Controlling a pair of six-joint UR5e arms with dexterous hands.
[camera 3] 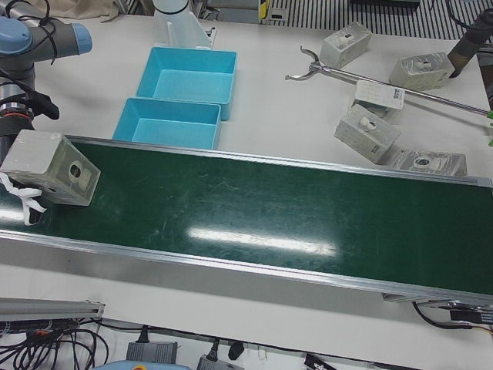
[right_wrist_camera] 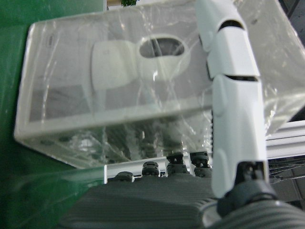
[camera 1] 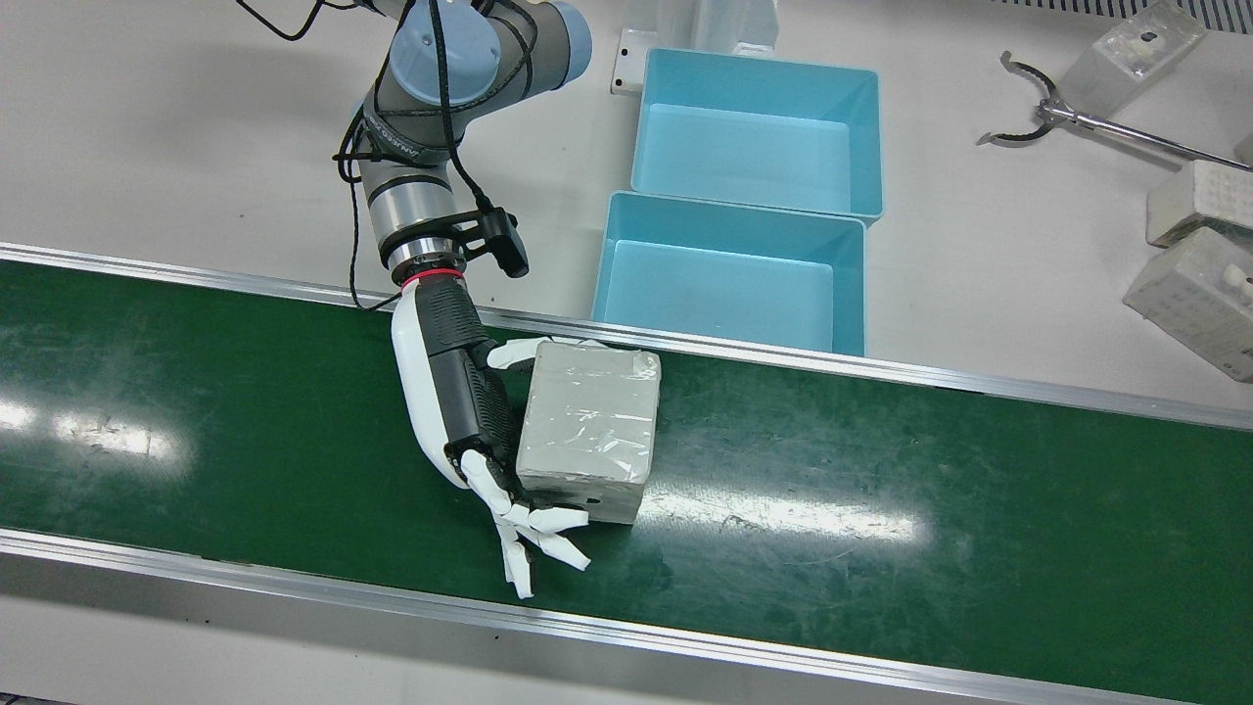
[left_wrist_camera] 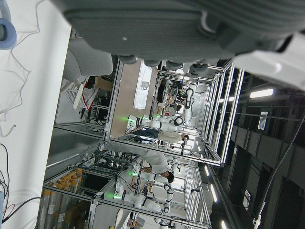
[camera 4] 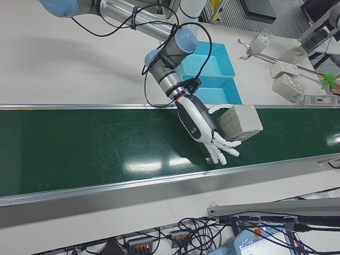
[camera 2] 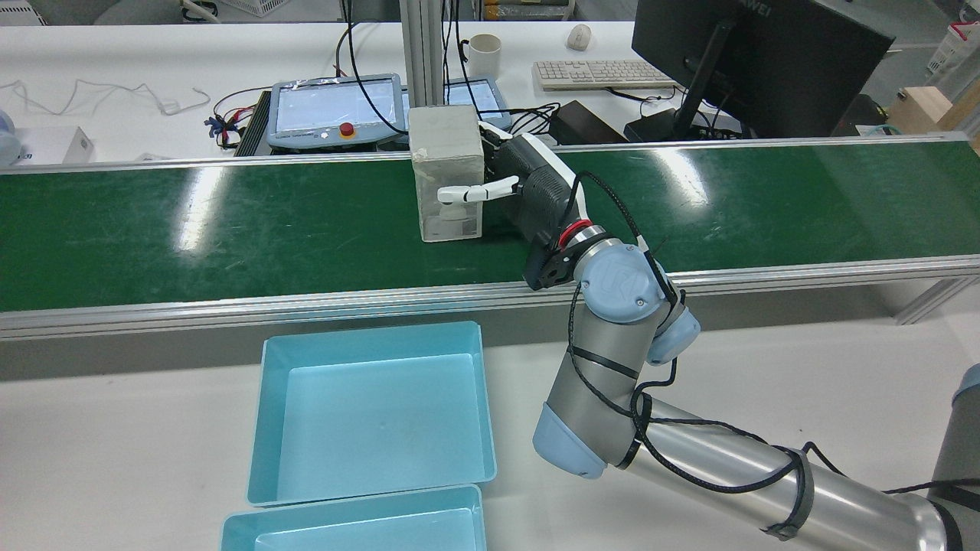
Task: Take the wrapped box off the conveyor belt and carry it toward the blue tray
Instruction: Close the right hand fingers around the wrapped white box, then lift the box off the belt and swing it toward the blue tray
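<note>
The wrapped box [camera 1: 587,431], grey under clear film, is held in my right hand [camera 1: 460,401] on the green conveyor belt [camera 1: 881,490]. It stands upright on the belt in the right-front view [camera 4: 239,123] and the left-front view [camera 3: 50,179]. In the rear view the thumb [camera 2: 475,193] lies across the box's near face [camera 2: 448,153]. The right hand view shows the box [right_wrist_camera: 119,86] close against the palm, with one finger [right_wrist_camera: 236,95] over it. Two blue trays [camera 1: 871,127] [camera 1: 602,264] stand on the table just beyond the belt. The left hand view shows my left hand's palm [left_wrist_camera: 167,24] and, beyond it, the lab.
Metal rails [camera 1: 881,367] edge the belt on both sides. Several other wrapped boxes [camera 1: 1194,294] and a long grabber tool [camera 1: 1038,113] lie on the table past the trays. Teach pendants [camera 2: 337,107], a keyboard and a monitor stand on the desk across the belt.
</note>
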